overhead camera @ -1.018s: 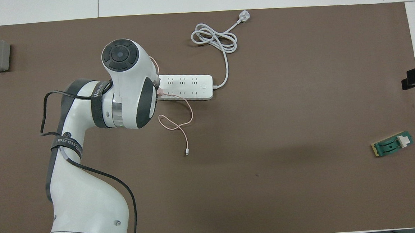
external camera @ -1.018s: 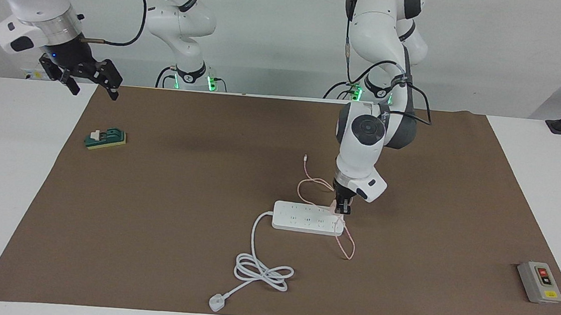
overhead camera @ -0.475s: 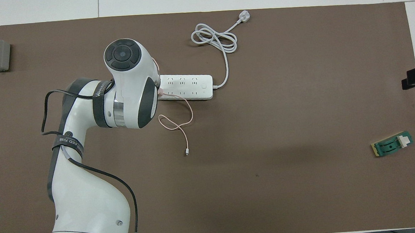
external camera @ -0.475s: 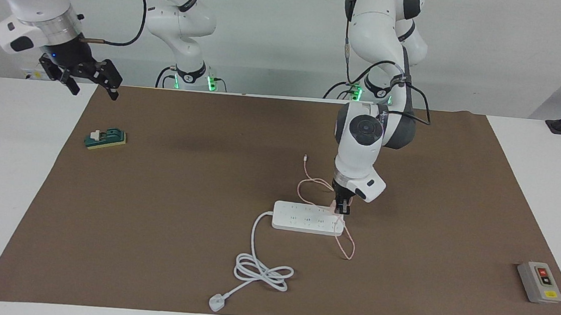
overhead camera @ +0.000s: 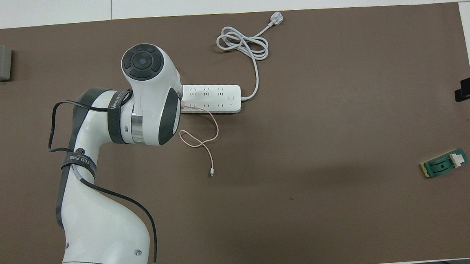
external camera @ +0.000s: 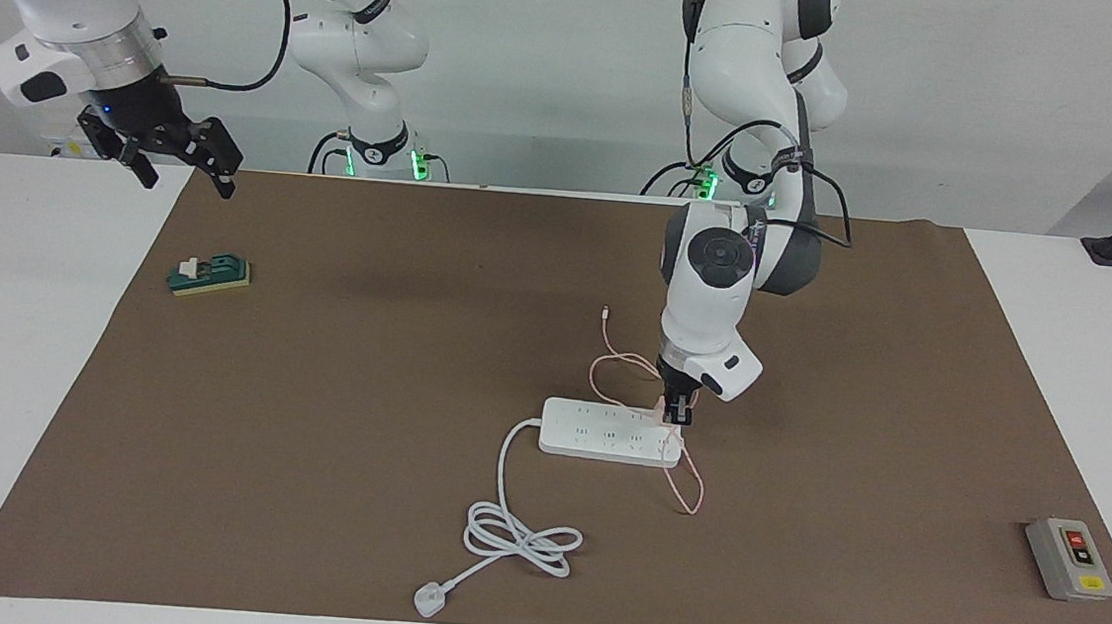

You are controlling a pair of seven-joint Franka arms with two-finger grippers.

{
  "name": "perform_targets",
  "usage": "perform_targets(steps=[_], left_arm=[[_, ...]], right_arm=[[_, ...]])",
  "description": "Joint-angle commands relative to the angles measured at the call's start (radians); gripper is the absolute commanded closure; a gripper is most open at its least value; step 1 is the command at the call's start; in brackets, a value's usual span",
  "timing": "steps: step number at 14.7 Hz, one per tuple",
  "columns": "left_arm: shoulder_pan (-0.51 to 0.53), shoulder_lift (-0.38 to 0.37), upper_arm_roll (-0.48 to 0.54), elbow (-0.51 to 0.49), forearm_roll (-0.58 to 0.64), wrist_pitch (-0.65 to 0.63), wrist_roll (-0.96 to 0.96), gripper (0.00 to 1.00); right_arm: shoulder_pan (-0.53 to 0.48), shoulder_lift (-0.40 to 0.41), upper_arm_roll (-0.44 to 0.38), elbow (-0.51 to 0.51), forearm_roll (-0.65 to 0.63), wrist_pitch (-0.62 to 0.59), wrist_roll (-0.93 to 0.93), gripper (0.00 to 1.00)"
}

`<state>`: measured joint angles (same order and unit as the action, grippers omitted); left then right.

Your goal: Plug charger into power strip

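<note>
Charger [external camera: 668,407] sits clamped in my left gripper [external camera: 679,419], right at the end of the strip [external camera: 606,432] toward the left arm's end of the worktop [external camera: 38,331], touching the strip's top; whether its pins are seated in a socket I cannot tell; from overhead the arm's wrist covers that end of the strip [overhead camera: 212,98] and only a sliver of the charger [overhead camera: 182,105] shows. Its thin pink cable [external camera: 612,361] loops on the brown mat [external camera: 364,356] nearer the robots than the strip, and another loop lies just off the strip's end, farther from them. The strip's thick white cord [external camera: 519,532] coils farther from the robots and ends in a white plug [external camera: 430,600]. My right gripper [external camera: 181,163] waits raised with its fingers spread, holding nothing, over the mat's edge at the right arm's end; a small green block [external camera: 209,276] lies on the mat near it; a grey button box [external camera: 1069,559] sits at the left arm's end.
</note>
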<state>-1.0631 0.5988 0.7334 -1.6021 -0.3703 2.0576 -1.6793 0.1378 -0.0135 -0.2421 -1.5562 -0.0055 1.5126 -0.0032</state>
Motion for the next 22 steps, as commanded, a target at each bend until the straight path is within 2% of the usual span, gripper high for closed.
perform_targets(steps=[1,22], left_arm=[[-0.011,0.081,0.009,0.021,-0.002,0.018,-0.010,1.00],[-0.012,0.095,-0.025,0.034,-0.007,0.026,-0.020,1.00]], right_arm=[[-0.007,-0.006,0.006,0.001,0.018,-0.017,0.012,0.00],[-0.007,-0.006,0.006,0.001,0.018,-0.017,0.012,0.00]])
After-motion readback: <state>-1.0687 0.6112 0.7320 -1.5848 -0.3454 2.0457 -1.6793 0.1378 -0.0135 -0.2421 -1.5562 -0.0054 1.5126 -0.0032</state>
